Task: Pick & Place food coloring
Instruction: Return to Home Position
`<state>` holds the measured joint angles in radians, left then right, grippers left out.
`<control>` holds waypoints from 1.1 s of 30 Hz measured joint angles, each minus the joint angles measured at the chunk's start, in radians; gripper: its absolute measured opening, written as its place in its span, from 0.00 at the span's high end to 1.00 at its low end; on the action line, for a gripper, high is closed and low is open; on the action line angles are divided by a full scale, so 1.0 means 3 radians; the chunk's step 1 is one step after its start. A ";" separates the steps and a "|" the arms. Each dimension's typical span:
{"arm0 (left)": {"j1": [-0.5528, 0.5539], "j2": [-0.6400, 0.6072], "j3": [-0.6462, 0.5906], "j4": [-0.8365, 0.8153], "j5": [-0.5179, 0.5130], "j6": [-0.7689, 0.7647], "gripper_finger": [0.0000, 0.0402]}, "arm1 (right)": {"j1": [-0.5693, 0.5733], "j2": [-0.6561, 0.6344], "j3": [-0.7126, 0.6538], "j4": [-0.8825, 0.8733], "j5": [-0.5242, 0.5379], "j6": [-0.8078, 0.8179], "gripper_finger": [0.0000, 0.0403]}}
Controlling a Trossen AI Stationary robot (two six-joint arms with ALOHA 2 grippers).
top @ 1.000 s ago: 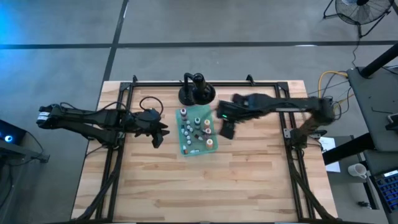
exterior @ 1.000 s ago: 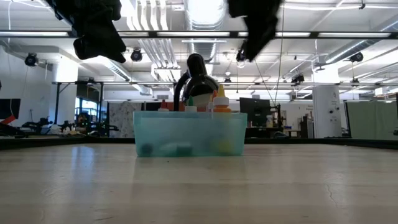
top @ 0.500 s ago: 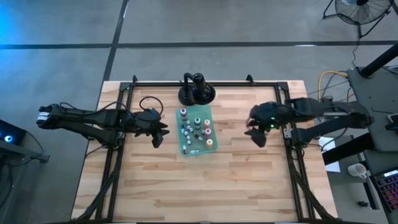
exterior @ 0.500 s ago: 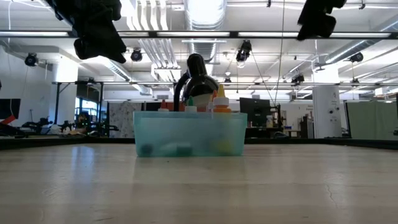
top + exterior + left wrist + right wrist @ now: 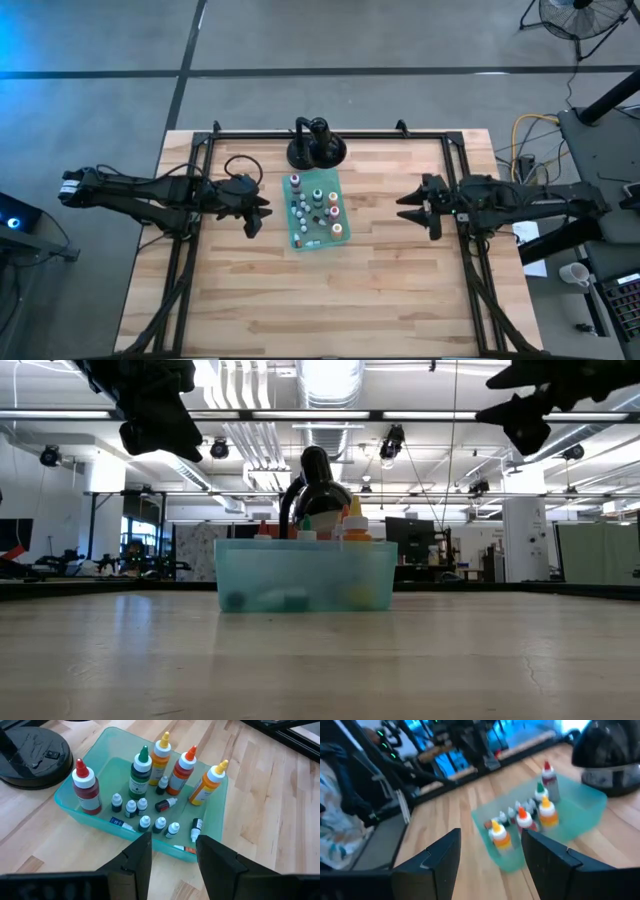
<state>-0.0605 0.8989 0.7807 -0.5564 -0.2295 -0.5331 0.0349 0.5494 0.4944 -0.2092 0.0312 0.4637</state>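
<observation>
Right gripper (image 5: 405, 207) hangs empty, fingers spread, teal bin (image 5: 305, 565) of food coloring bottles (image 5: 139, 775) well ahead, left gripper (image 5: 257, 216) spread beyond it; low forward swing could topple bottles.

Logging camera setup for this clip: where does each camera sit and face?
High view: overhead, straight down; left gripper and right gripper flank the green bin.
Low view: table height, level across at the bin; both grippers at top.
Left wrist view: past own fingers into the bin's food coloring bottles.
Right wrist view: past own fingers toward the bin.
Shared: all four show the bin.
</observation>
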 joint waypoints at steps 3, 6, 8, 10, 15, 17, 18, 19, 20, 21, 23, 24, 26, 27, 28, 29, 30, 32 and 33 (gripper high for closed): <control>0.0000 0.0000 -0.0001 0.0000 -0.0001 0.0030 0.69 | 0.0000 -0.0150 -0.0231 0.0357 -0.0004 -0.0099 0.50; 0.0000 0.0000 -0.0001 0.0004 -0.0001 0.0082 0.69 | -0.0001 -0.0250 -0.0466 0.0798 0.0003 -0.0298 0.50; 0.0000 0.0000 -0.0001 0.0011 -0.0001 0.0094 0.69 | 0.0000 -0.0297 -0.0635 0.1104 0.0071 -0.0392 0.50; 0.0000 0.0000 -0.0001 0.0025 -0.0001 0.0121 0.69 | -0.0002 -0.0336 -0.0802 0.1354 0.0185 -0.0430 0.50; 0.0000 0.0000 -0.0003 0.0096 -0.0001 0.0155 0.69 | -0.0001 -0.0395 -0.1177 0.1710 0.0258 -0.0350 0.50; 0.0000 0.0000 -0.0003 0.0103 -0.0001 0.0155 0.69 | -0.0001 -0.0420 -0.1284 0.1788 0.0253 -0.0261 0.50; 0.0000 0.0000 -0.0003 0.0105 -0.0001 0.0155 0.69 | -0.0001 -0.0441 -0.1328 0.1784 0.0251 -0.0225 0.50; 0.0000 0.0000 -0.0003 0.0110 -0.0001 0.0153 0.69 | -0.0001 -0.0457 -0.1363 0.1787 0.0252 -0.0203 0.50; 0.0000 0.0000 -0.0003 0.0110 -0.0001 0.0152 0.69 | -0.0001 -0.0475 -0.1401 0.1794 0.0254 -0.0183 0.50; 0.0000 0.0000 -0.0003 0.0110 -0.0001 0.0150 0.69 | -0.0001 -0.0503 -0.1441 0.1791 0.0253 -0.0166 0.50; 0.0000 0.0000 -0.0003 0.0109 -0.0001 0.0147 0.69 | -0.0001 -0.0566 -0.1511 0.1794 0.0249 -0.0124 0.50; 0.0000 0.0000 -0.0003 0.0109 -0.0001 0.0140 0.69 | -0.0001 -0.0594 -0.1548 0.1793 0.0249 -0.0076 0.50; 0.0000 0.0000 -0.0003 0.0109 -0.0001 0.0137 0.69 | -0.0001 -0.0632 -0.1601 0.1763 0.0246 0.0009 0.50; 0.0001 0.0000 -0.0003 0.0109 -0.0001 0.0137 0.69 | -0.0001 -0.0637 -0.1615 0.1738 0.0245 0.0001 0.50; 0.0000 0.0000 -0.0003 0.0109 -0.0001 0.0137 0.69 | -0.0001 -0.0637 -0.1618 0.1688 0.0245 -0.0057 0.50; 0.0000 0.0000 -0.0003 0.0110 -0.0001 0.0137 0.69 | -0.0001 -0.0628 -0.1618 0.1657 0.0245 -0.0126 0.50; 0.0000 0.0000 -0.0003 0.0109 -0.0001 0.0136 0.69 | -0.0001 -0.0618 -0.1618 0.1641 0.0245 -0.0231 0.50; 0.0000 0.0000 -0.0003 0.0110 -0.0001 0.0122 0.69 | -0.0001 -0.0593 -0.1618 0.1631 0.0245 -0.0441 0.50; 0.0000 0.0000 -0.0003 0.0111 -0.0001 0.0121 0.69 | -0.0001 -0.0582 -0.1618 0.1630 0.0245 -0.0544 0.50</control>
<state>-0.0604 0.8989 0.7799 -0.5231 -0.2298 -0.4969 0.0345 0.3749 0.0090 0.2800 0.1047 0.3006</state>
